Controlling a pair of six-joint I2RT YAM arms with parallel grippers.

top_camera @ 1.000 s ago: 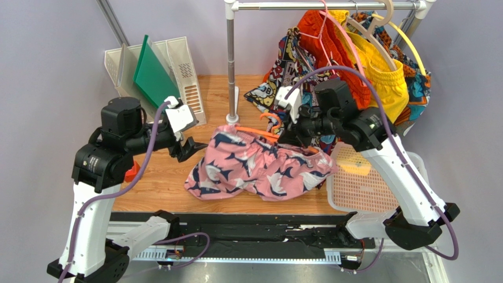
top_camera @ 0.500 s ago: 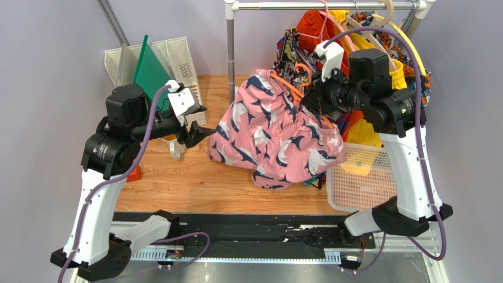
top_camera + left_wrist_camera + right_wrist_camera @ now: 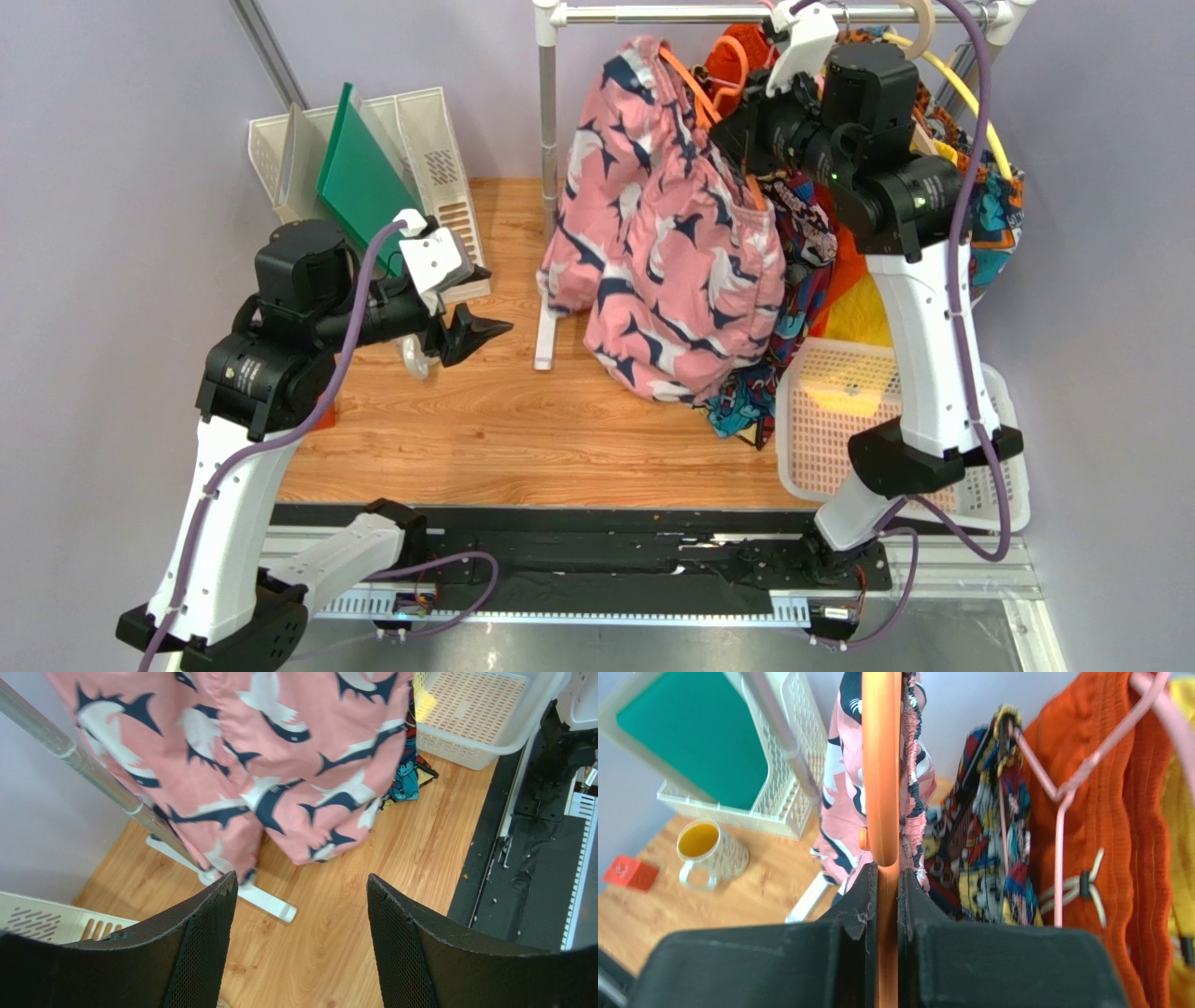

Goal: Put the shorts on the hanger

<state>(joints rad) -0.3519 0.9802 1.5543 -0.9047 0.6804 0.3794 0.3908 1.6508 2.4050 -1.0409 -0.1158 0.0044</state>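
The pink shorts (image 3: 659, 252) with the navy and white print hang in the air from the orange hanger (image 3: 687, 87), high near the clothes rail (image 3: 659, 13). My right gripper (image 3: 751, 119) is shut on the hanger, whose orange bar (image 3: 881, 763) runs straight up from between the jaws with the shorts (image 3: 840, 798) draped over it. My left gripper (image 3: 484, 329) is open and empty, left of the shorts and apart from them. Its view shows the shorts (image 3: 246, 763) hanging above the table beyond the fingertips (image 3: 210, 910).
Comic-print shorts (image 3: 980, 847), orange shorts (image 3: 1116, 847) on a pale pink hanger (image 3: 1081, 777) and yellow shorts (image 3: 884, 301) hang on the rail. The rail's post (image 3: 549, 154) stands behind the pink shorts. A white basket (image 3: 856, 434) sits right, file trays (image 3: 421, 154) back left, a cup (image 3: 710, 850) by them.
My right gripper has lifted the hanger and shorts further up and toward the rail. The left gripper stayed open and shifted only slightly.
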